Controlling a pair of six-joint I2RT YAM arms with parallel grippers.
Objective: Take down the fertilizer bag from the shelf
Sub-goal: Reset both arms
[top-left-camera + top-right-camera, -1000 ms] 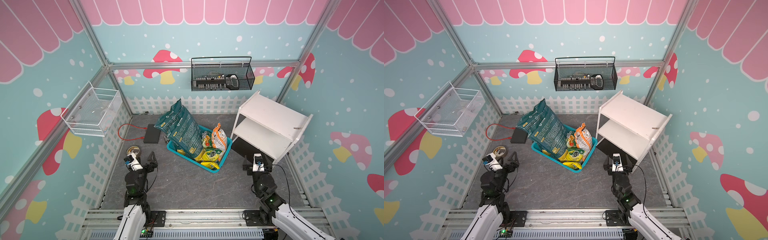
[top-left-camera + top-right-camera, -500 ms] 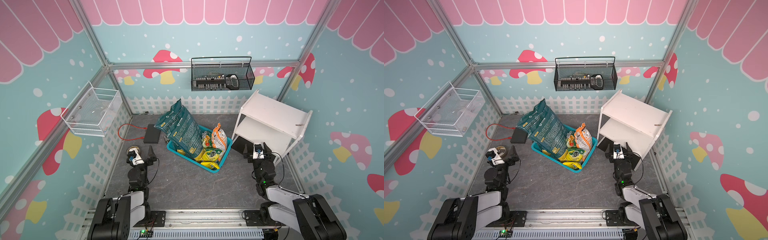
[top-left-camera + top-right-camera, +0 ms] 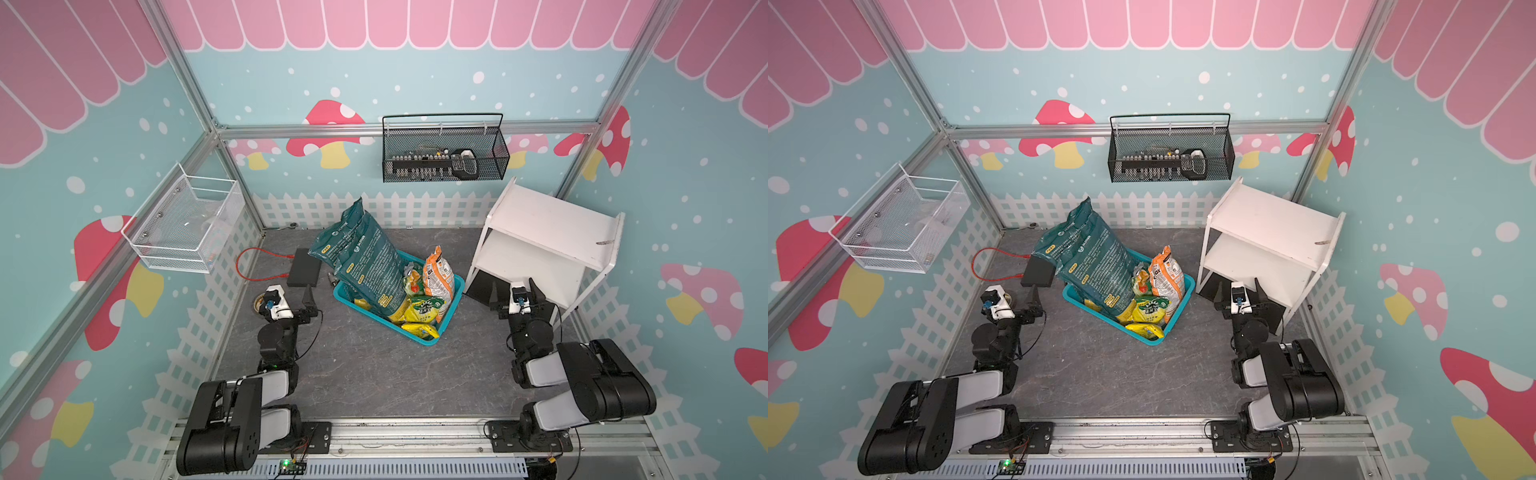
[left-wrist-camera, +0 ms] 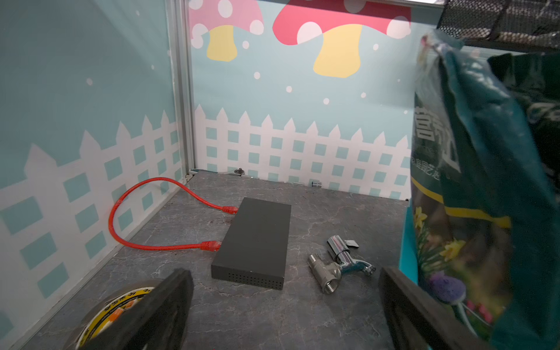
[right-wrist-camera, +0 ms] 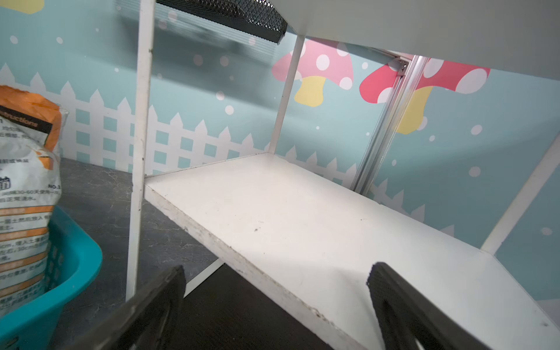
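- At the right rear of the floor, the white shelf [image 3: 548, 232] stands with both visible boards bare in both top views; the right wrist view shows the middle board [image 5: 318, 224] with nothing on it.
- Fertilizer bag: the large dark green bag [image 3: 365, 262] leans upright in the teal basket [image 3: 453, 291], mid-floor, apart from the shelf. An orange bag [image 3: 436, 274] and yellow packets [image 3: 419, 311] share the basket. Which of these the task means I cannot tell for certain.
- Judgement: removal looks done, since no bag is on the shelf. Nothing obvious is left apart from parking the arms.
- Right gripper [image 5: 272, 306]: jaws spread wide, nothing between them, before the shelf's front edge.
- Left gripper [image 4: 285, 312]: jaws apart, empty, well above the floor; tape roll [image 4: 118, 306] just beside one finger, green bag close by the other.
- Also on the floor: black box [image 4: 257, 242] with red cable [image 4: 145, 245], metal tap fitting [image 4: 336, 266].
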